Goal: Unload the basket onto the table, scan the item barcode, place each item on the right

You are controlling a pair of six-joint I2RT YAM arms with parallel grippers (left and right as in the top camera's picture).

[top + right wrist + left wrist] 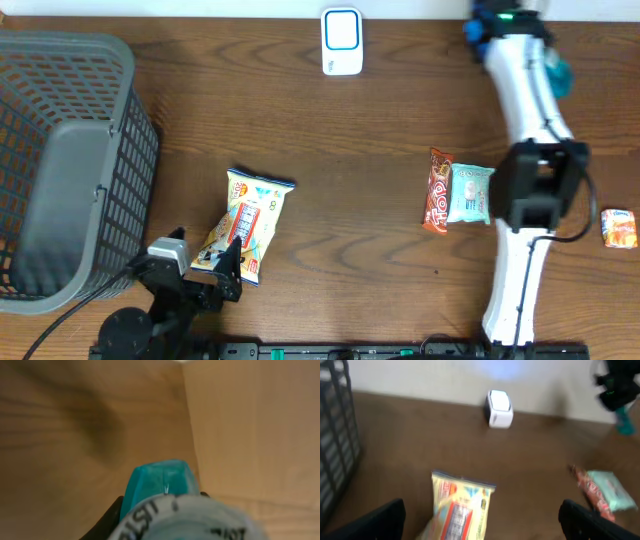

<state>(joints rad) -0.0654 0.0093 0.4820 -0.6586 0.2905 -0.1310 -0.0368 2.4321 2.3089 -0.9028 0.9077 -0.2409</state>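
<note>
- Right claw [161,510] is seen partly closed, gripping a teal item [160,477] at 1 o'clock of the bench [380,120], right of the scanner [341,41] at 12.
- Left claw [481,506] is held wide open and empty over the yellow snack bag [462,510] at 7 o'clock.

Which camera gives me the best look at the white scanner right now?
Overhead: the scanner is whole and sharp, seen from above. The left wrist view has it too, but blurred. The right wrist view does not show it.
</note>
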